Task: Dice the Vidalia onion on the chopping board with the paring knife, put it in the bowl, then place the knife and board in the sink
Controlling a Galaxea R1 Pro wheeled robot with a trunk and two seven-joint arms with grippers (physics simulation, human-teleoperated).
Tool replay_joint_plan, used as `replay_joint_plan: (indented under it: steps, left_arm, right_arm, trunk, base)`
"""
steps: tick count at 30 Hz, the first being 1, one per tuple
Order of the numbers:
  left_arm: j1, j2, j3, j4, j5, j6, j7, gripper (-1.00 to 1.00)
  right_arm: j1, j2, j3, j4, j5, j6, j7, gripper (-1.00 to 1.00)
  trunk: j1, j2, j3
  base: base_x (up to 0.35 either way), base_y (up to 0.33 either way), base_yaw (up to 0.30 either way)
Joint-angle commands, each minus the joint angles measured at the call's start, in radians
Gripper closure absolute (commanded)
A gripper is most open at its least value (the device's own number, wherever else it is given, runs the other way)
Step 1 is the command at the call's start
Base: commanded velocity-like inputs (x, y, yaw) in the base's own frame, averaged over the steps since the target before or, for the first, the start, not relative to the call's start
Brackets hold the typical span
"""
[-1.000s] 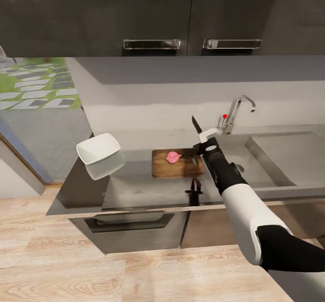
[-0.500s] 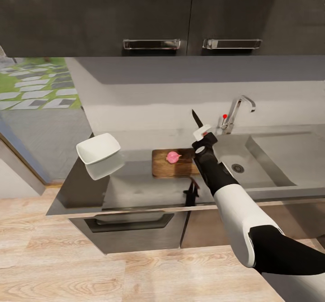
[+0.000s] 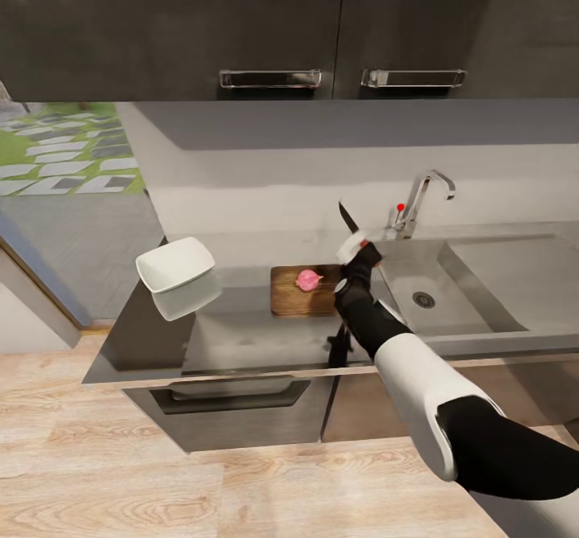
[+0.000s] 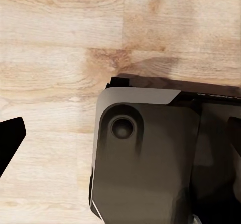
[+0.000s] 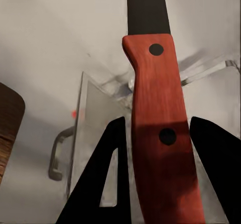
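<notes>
The knife point(image 5: 159, 113) is clamped by its red handle between the fingers of the right gripper point(image 3: 355, 246), blade raised, over the right end of the chopping board point(image 3: 291, 301). The onion point(image 3: 308, 280) lies on the board, the sink point(image 3: 450, 289) just beside, the bowl point(image 3: 174, 264) well apart on the countertop point(image 3: 241, 337).

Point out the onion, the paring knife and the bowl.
onion point(image 3: 308, 280), head view, middle of its pink body.
paring knife point(image 5: 161, 133), right wrist view, red handle.
bowl point(image 3: 175, 264), head view, white inner face.
</notes>
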Motion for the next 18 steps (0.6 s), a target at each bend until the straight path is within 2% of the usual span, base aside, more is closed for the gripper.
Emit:
replay_joint_plan:
  steps: [1, 5, 13, 18]
  left_arm:
    - [0.000, 0.001, -0.008, -0.002, 0.009, 0.003, 0.007, -1.00]
    - [0.000, 0.001, -0.008, -0.002, 0.009, 0.003, 0.007, -1.00]
    - [0.000, 0.001, -0.008, -0.002, 0.009, 0.003, 0.007, -1.00]
    - [0.000, 0.001, -0.008, -0.002, 0.009, 0.002, 0.007, -1.00]
  right_arm:
    - [-0.001, 0.000, 0.011, 0.011, 0.007, 0.008, -0.017, 1.00]
    - [-0.001, 0.000, 0.033, 0.046, 0.009, 0.008, -0.063, 1.00]
    - [-0.001, 0.000, 0.046, 0.056, 0.009, 0.005, -0.076, 1.00]
    - [-0.001, 0.000, 0.083, 0.056, 0.009, 0.004, -0.079, 1.00]
  trunk:
    - [0.000, -0.002, -0.002]
    - [0.000, -0.002, -0.002]
    - [0.000, -0.002, -0.002]
    - [0.000, -0.002, -0.002]
  base:
    - [0.000, 0.000, 0.000]
    - [0.000, 0.000, 0.000]
    - [0.000, 0.000, 0.000]
    - [0.000, 0.000, 0.000]
